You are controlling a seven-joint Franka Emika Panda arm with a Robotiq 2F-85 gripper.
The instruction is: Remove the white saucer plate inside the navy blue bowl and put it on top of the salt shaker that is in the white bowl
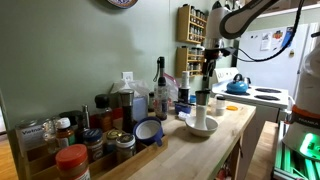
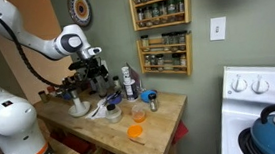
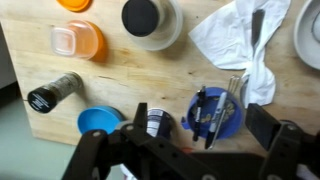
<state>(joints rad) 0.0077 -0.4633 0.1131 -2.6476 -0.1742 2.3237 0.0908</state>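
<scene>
Seemingly we have fetched nothing yet: the gripper (image 1: 207, 72), jaws spread, hangs over the small blue bowl holding pens. Next we must pinch the white saucer plate (image 1: 147, 130).

White bowl (image 1: 200, 132): wide, shallow, upright on the wooden counter (image 1: 165, 150). Salt shaker (image 1: 201, 112): white, narrow, standing upright inside it, taller than the rim. Navy blue bowl (image 3: 228, 128): round, upright, unclear dark shapes inside. White saucer plate: cannot be made out.
</scene>
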